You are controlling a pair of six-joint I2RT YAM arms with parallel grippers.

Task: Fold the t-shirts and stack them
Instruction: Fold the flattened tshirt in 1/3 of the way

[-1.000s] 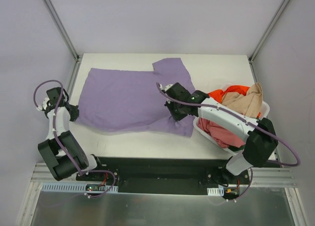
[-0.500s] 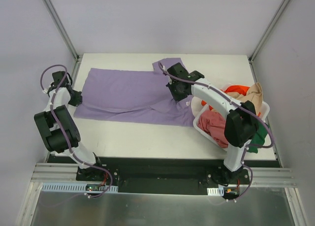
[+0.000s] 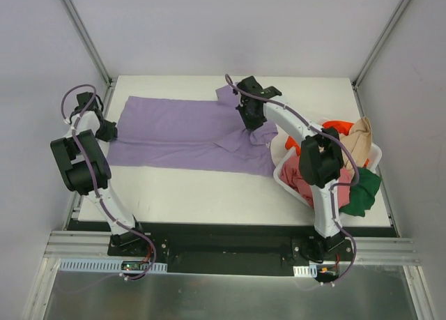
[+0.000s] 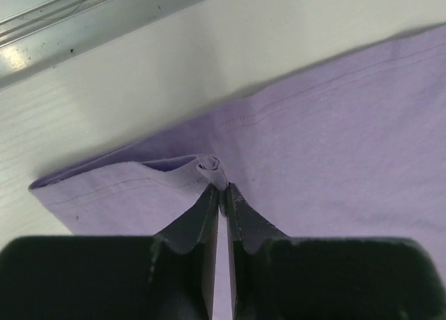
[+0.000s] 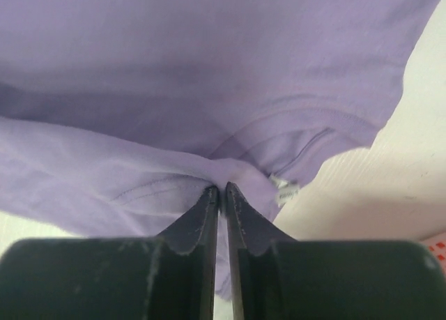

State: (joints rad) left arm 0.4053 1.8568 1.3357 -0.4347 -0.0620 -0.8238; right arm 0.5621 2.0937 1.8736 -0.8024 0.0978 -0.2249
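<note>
The lavender t-shirt (image 3: 185,135) lies spread across the table, its near half folded over toward the far edge. My left gripper (image 3: 110,130) is shut on the shirt's left edge; the left wrist view shows the cloth (image 4: 313,139) pinched at the fingertips (image 4: 222,193). My right gripper (image 3: 255,121) is shut on the shirt near its collar and right sleeve; the right wrist view shows a fold of purple cloth (image 5: 174,90) nipped between the fingers (image 5: 222,190). Orange-red (image 3: 333,127), beige (image 3: 357,140), dusty pink (image 3: 306,177) and dark green (image 3: 362,191) shirts lie in the basket.
A white plastic basket (image 3: 287,183) stands at the table's right side, close to the right arm. Metal frame posts rise at the far corners. The table's near strip (image 3: 209,194) is bare white surface.
Both grippers have carried the shirt's near edge toward the far side, folding it narrower. The right gripper moved down and away from the basket; the left moved farther back.
</note>
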